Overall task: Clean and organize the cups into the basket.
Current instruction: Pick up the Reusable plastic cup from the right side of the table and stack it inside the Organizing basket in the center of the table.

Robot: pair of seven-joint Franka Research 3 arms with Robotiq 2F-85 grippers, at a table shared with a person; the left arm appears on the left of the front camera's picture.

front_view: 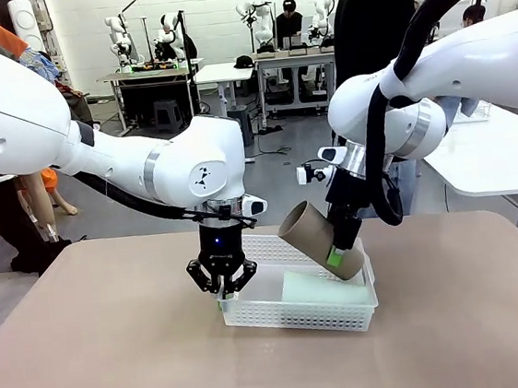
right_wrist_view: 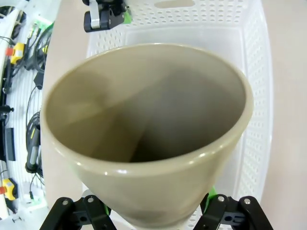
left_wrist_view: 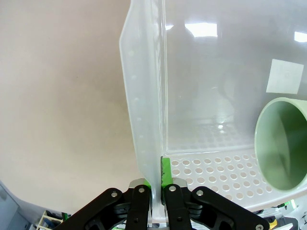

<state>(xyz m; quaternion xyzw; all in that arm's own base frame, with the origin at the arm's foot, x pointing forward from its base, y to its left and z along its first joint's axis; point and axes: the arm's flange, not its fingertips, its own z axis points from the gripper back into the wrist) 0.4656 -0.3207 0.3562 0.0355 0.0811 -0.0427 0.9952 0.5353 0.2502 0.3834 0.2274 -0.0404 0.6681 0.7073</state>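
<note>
**While one arm pins the basket, the other holds a tan cup over it**

As the front view has it, the left gripper (front_view: 224, 286) points straight down at the near left corner of the basket (front_view: 291, 318), its jaws pinched together on the rim there. The white basket sits on the tan table (front_view: 100, 359), near its middle. The right gripper (front_view: 344, 257) reaches down over the basket's right end, clamped on the base of a tan cup (front_view: 315, 239). This cup is tilted, mouth up and to the left, and its lower end is just above the basket floor; whether it touches I cannot tell. A mint cup (front_view: 320, 288) lies on its side inside the basket, beneath the tan one. A person (front_view: 375, 15) in dark clothing stands at the far side.

From the left wrist, the left gripper (left_wrist_view: 157, 184) has both fingers closed on the thin basket (left_wrist_view: 144, 96) wall, one outside, one inside, with a green pad (left_wrist_view: 165, 171) pressed to the plastic. The mint cup (left_wrist_view: 283, 143) rests in the basket with its open mouth facing the camera. A white label (left_wrist_view: 284, 75) lies on the basket floor beyond it.

From the right wrist, the tan cup (right_wrist_view: 144, 124) looms with its open mouth toward the lens, gripped at its base by the right gripper (right_wrist_view: 153, 213). The basket (right_wrist_view: 254, 96) lies underneath, and the left gripper (right_wrist_view: 108, 14) sits at its far corner.
</note>
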